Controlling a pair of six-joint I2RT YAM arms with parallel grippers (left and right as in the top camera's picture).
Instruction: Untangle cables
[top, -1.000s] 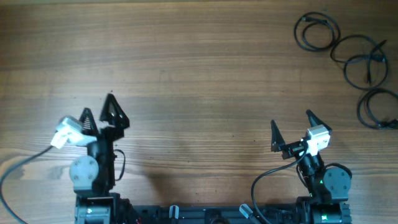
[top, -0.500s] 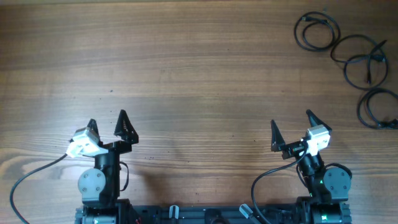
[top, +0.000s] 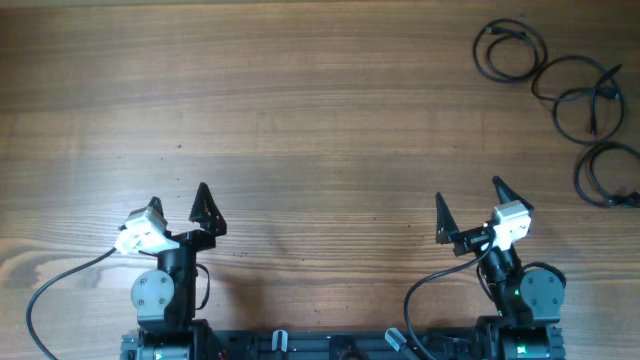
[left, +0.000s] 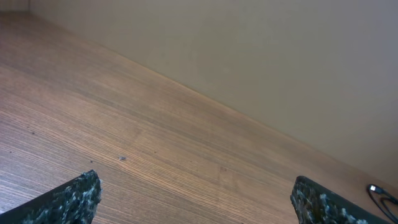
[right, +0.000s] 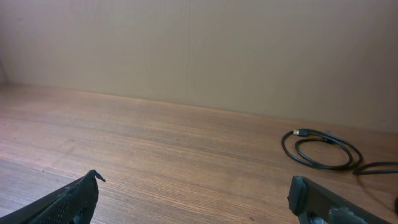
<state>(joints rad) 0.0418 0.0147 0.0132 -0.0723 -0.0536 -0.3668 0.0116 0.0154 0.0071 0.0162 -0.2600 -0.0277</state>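
Overhead view: the thin black flexible cables (top: 575, 95) lie in the upper right corner of the frame as a chain of loose loops. Some overlap, and the lowest reaches the frame's right edge. They look light and limp. I judge that a pinched strand would drag its neighbours along, and the smooth jacket may slip. A small plug end, or a free arc away from the crossings, seems the safest hold. The left gripper (top: 177, 197) at lower left and the right gripper (top: 468, 192) at lower right both stand with jaws spread wide and empty, well apart from the cables. The brown wood-grain table (top: 300, 100) is bare across the centre and left, good room for laying strands out.

Left wrist view: the dark fingers (left: 74, 196) are spread with nothing between them. Bare wood runs up to a plain beige wall (left: 280, 50), and one plug end (left: 374, 188) peeks in at the lower right.

Right wrist view: the jaws are likewise wide and empty. One cable loop (right: 320, 152) lies at middle right, near the foot of the wall, so there is little room beyond it.
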